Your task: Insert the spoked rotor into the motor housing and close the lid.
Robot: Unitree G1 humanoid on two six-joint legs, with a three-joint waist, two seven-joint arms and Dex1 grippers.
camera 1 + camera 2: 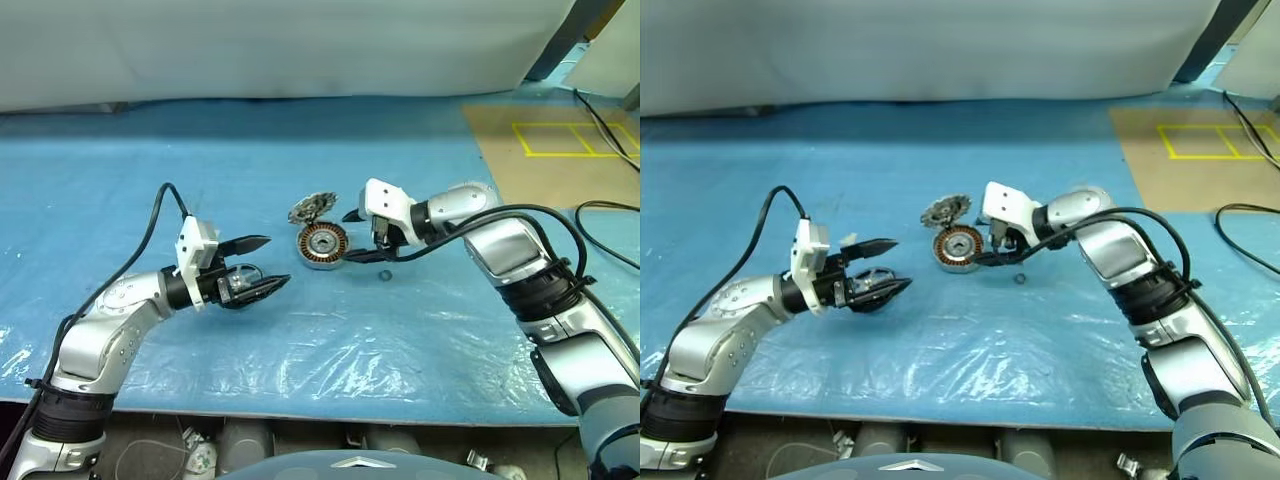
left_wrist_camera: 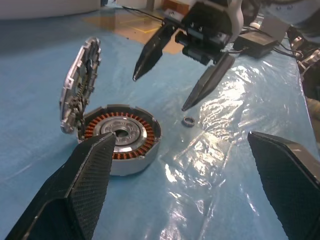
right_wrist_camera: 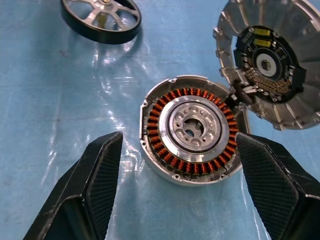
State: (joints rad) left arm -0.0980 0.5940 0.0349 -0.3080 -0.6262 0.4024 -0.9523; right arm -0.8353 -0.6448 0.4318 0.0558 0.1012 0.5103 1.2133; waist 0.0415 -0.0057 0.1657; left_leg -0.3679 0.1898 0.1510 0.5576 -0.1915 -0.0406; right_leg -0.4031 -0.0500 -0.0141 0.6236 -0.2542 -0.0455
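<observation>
Right end effector (image 1: pixel 366 238) beside rotorless motor housing (image 3: pixel 189 129)

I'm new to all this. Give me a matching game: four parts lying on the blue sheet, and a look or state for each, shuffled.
1 spoked rotor
2 motor housing
3 lid
4 small dark ring

a copper windings exposed
b tiniest part, lying beside the housing
c swung open, tilted up on its hinge
d dark rim, lying flat, apart from the housing

Pairs: 1-d, 2-a, 3-c, 4-b
</observation>
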